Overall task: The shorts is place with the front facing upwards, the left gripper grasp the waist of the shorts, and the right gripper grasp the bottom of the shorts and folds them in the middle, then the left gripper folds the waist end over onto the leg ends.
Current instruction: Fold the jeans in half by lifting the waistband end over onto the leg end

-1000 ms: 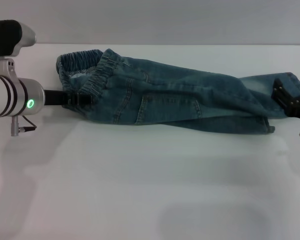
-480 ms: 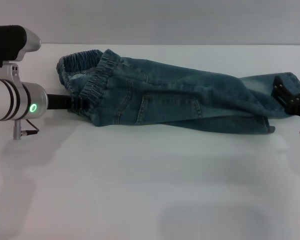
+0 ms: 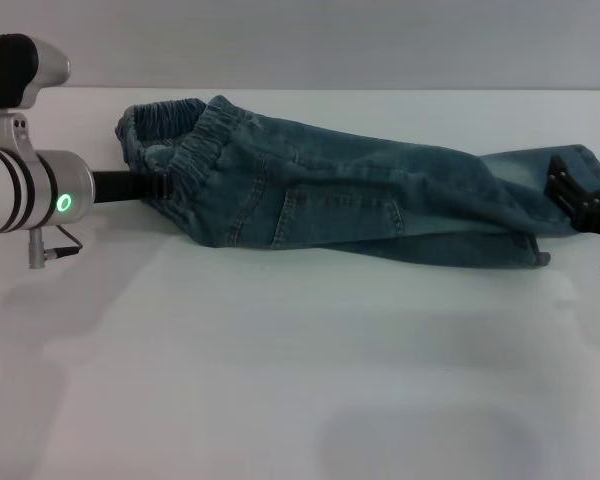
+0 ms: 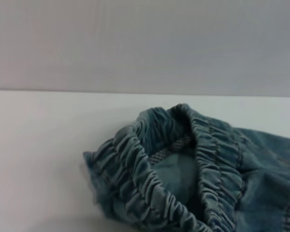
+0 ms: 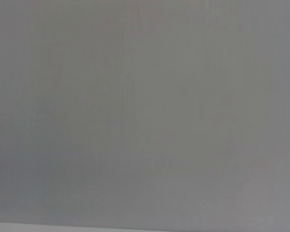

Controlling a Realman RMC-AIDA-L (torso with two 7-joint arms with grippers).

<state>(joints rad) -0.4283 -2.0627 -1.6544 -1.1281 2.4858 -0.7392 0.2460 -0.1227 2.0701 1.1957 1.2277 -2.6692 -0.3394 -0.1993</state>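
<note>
The long blue-green denim shorts (image 3: 350,195) lie folded lengthwise on the white bench (image 3: 280,380), the black left pincer (image 3: 158,187) closed on the elastic waistband (image 4: 150,179), which may slip out because the gathered cloth is thick.

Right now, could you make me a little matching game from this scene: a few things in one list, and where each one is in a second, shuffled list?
Things:
1. left gripper
2. right gripper
3. shorts
4. elastic waistband

Places or states:
A. at the leg hems, on the robot's right
B. puckered, at the end on the robot's left
C. at the waist end of the shorts
D. folded lengthwise, lying across the white table

Pairs: 1-C, 2-A, 3-D, 4-B
</note>
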